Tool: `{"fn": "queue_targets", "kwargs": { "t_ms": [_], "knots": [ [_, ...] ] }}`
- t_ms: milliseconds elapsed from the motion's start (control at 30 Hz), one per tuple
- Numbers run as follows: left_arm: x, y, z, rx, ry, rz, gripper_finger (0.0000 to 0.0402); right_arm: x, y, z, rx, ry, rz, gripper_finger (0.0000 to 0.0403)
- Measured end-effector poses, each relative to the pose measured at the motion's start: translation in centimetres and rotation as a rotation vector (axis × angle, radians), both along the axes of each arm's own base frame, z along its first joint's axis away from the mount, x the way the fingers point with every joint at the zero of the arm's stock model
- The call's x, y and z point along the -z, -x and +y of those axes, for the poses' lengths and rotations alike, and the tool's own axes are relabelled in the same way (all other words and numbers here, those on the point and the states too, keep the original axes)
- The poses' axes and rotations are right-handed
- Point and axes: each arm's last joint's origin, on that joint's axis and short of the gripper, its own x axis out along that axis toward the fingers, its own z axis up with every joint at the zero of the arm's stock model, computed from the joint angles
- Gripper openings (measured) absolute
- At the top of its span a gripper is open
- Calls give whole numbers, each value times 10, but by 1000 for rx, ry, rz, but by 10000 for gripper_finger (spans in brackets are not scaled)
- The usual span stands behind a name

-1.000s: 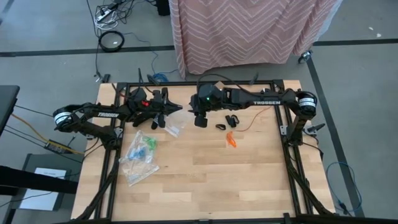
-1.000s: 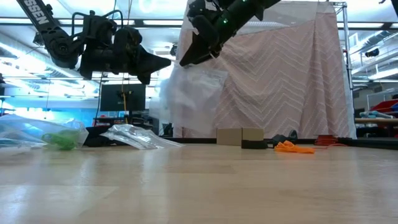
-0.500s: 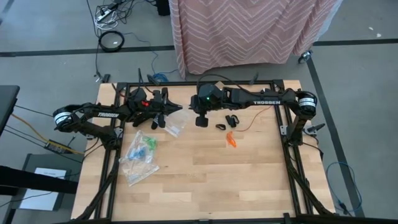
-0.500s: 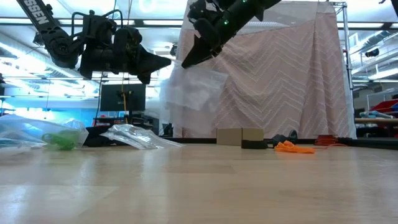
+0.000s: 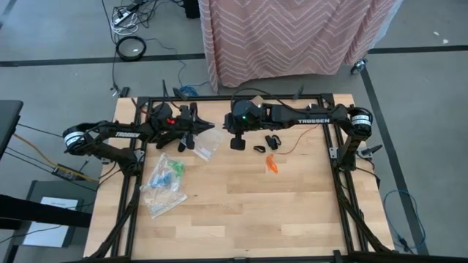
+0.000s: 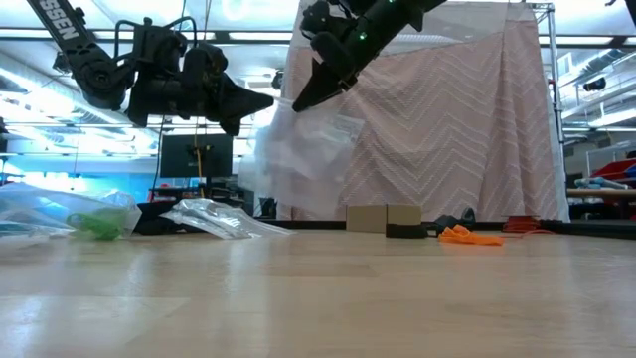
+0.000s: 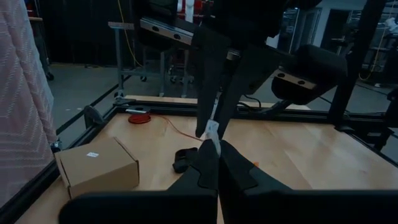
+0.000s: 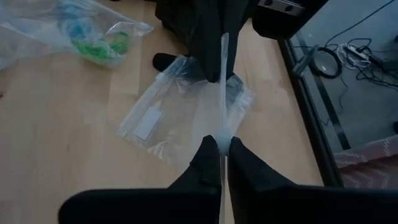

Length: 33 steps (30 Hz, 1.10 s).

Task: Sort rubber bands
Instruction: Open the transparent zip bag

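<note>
Hands, you see, both pinch one clear bag (image 5: 207, 145): left hand (image 5: 202, 130), right hand (image 5: 235, 143), above bench (image 5: 241, 204).

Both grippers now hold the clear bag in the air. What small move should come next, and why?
Probably the left gripper and right gripper should ease apart a little to pull the mouth of the clear zip bag open. Both are shut on its top edge above the table, and the black rubber bands and orange rubber bands lie loose near the right arm.
</note>
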Motion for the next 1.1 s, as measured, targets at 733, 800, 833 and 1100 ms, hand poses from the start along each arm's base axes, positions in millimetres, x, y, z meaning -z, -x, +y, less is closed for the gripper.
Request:
{"fn": "queue_targets", "kwargs": {
  "t_ms": [733, 800, 833, 1100],
  "knots": [
    [0, 19, 27, -84, -2, -3, 1, 7, 13, -25, 87, -19, 102, 3],
    [0, 20, 28, -81, -2, -3, 1, 8, 13, -27, 71, -33, 99, 2],
    [0, 20, 28, -76, -3, -3, 1, 8, 13, -27, 53, -47, 91, 1],
    [-1, 21, 28, -62, -6, -5, 1, 5, 9, -23, -39, 1, 63, 90]
  ]
}}
